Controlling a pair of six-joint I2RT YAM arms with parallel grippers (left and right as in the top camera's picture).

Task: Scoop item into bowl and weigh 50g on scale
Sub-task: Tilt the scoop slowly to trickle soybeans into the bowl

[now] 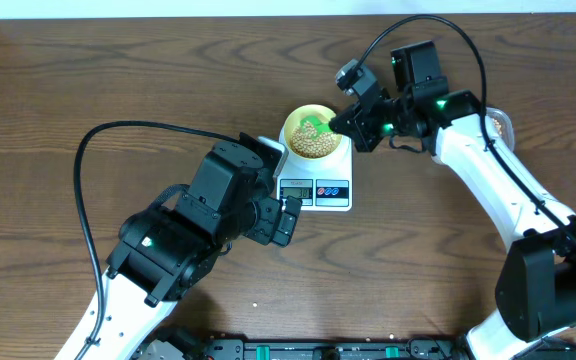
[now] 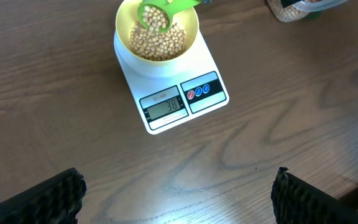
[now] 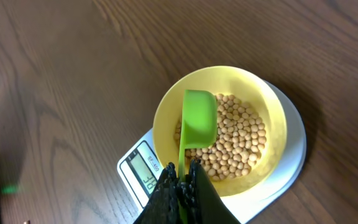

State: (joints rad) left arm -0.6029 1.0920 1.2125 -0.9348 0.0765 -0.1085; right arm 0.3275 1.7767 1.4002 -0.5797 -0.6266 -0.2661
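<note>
Right gripper (image 3: 180, 186) is squeezed tight on the thin handle of the green spoon (image 3: 197, 118), whose cup hangs over the beans (image 3: 238, 140) in the yellow bowl (image 3: 278, 112). That bowl sits at the 12 o'clock end of the scale (image 2: 160, 124); the screen (image 2: 163, 106) starts with 3. Left gripper (image 2: 178, 186) hovers at 8 o'clock, fingers wide apart. Beans are tiny, hard and roly, so tip slowly, holding the handle's end.

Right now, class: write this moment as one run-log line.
right fingers: shut on spoon | spoon: over beans in bowl | bowl: on scale | left fingers: open, apart from scale
</note>
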